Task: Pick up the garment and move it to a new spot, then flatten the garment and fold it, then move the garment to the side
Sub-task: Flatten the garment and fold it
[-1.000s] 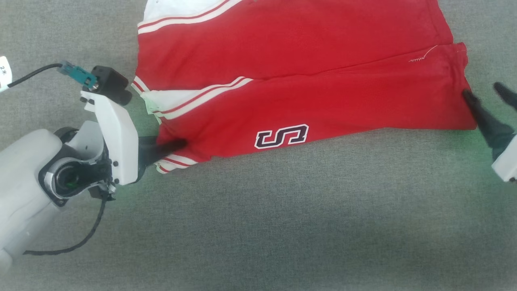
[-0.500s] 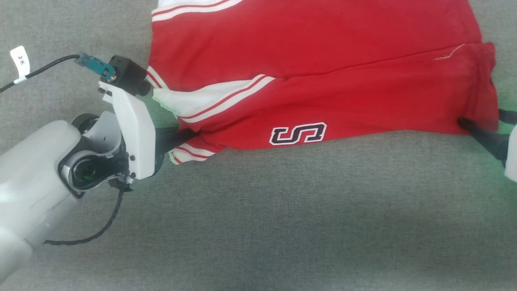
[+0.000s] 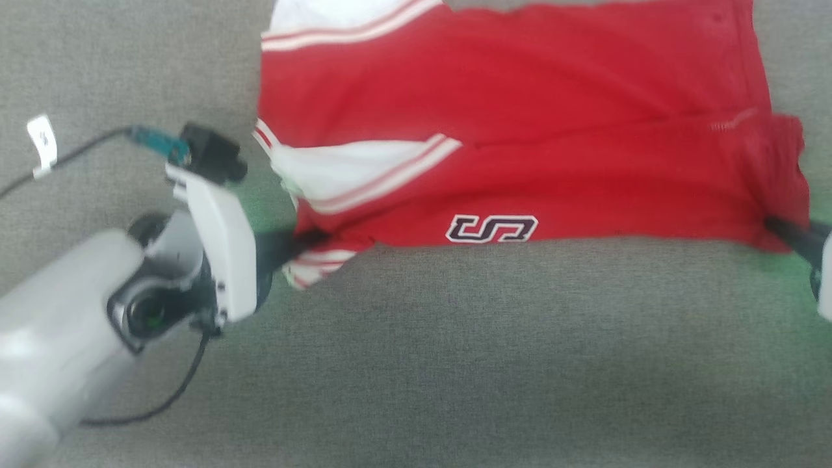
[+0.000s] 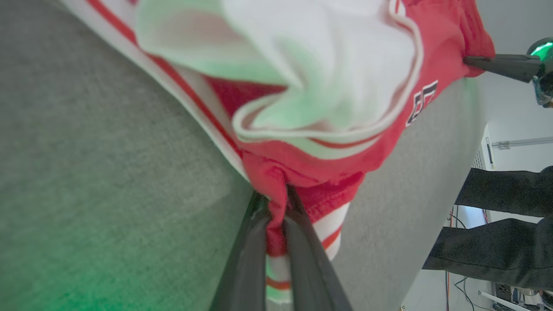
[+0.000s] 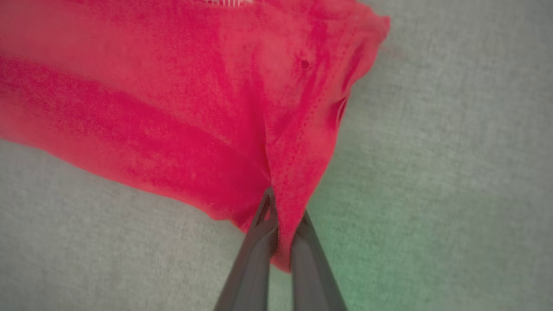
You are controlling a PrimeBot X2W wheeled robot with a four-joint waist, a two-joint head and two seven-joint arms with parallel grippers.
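The garment [image 3: 520, 149], a red jersey with white striped sleeves and dark lettering, lies folded lengthwise on the grey fabric surface [image 3: 455, 364]. My left gripper [image 3: 305, 242] is shut on its near left corner by the striped trim; in the left wrist view the fingers [image 4: 250, 246] pinch a red fold of the garment [image 4: 302, 172]. My right gripper [image 3: 777, 227] is shut on the near right corner; the right wrist view shows its gripper [image 5: 276, 203] clamping the red hem of the garment [image 5: 173, 108]. The near edge is stretched between both grippers and slightly lifted.
A black cable [image 3: 162, 403] and a tagged wire [image 3: 45, 156] trail from my left arm over the surface. In the left wrist view a person's dark-trousered legs [image 4: 497, 242] show beyond the surface's edge at the right. Grey surface stretches wide in front of the garment.
The right gripper closed on the garment's right corner; the left closed on the left corner. The near edge pulled taut. The head camera shifted, and the picture is blurred.
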